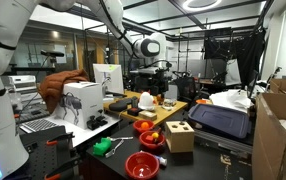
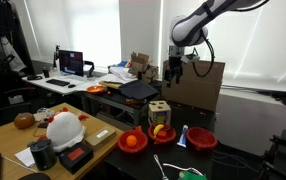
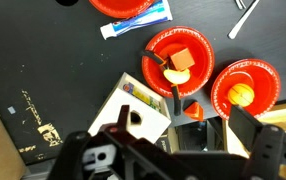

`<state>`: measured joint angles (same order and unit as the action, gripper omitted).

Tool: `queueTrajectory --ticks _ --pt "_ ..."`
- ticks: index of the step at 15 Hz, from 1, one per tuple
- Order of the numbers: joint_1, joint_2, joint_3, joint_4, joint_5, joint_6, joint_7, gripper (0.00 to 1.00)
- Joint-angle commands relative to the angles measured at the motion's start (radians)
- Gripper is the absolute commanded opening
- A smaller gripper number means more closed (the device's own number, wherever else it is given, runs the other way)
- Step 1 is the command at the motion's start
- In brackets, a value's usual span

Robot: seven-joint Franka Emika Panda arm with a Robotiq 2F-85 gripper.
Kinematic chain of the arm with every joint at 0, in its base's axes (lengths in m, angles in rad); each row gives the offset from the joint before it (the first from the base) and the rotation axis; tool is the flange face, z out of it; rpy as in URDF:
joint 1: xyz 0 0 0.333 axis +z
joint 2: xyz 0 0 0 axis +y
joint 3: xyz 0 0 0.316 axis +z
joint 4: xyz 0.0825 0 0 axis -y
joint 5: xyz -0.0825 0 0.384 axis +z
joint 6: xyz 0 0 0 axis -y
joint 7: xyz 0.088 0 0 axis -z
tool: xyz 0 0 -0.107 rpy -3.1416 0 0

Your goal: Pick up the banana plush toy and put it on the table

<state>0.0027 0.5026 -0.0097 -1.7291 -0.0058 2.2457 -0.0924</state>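
Black gripper (image 2: 174,72) hung wide open and empty, almost straight above the small yellow banana plush toy (image 2: 160,128) in its red plastic bowl (image 2: 170,137).

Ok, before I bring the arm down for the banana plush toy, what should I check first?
1. End effector open: ok, jaws stand wide apart.
2. End effector empty: ok, nothing between the jaws.
3. Banana plush toy found: ok, it lies in a red bowl with an orange block.
4. End effector lined up over that bowl: ok, it hangs high, almost straight above it.
5. Toy free to grasp: cannot tell, the orange block lies right against it.
6. Bare table for the drop: ok, dark surface shows beside the bowls.
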Motion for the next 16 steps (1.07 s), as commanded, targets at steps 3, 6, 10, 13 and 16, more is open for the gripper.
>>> queueTrajectory --ticks 3,6,10,13,16 --pt "0.064 0.171 -0.014 0.161 -0.05 -0.052 0.159 1.0" --pt "0.081 0.245 -0.028 0.228 -0.042 -0.044 0.242 1.0" --pt "0.083 0.333 -0.054 0.314 -0.027 -0.057 0.351 1.0" --pt "0.083 0.388 -0.071 0.362 -0.021 -0.08 0.417 1.0" --pt "0.089 0.429 -0.072 0.399 -0.015 -0.119 0.46 1.0"
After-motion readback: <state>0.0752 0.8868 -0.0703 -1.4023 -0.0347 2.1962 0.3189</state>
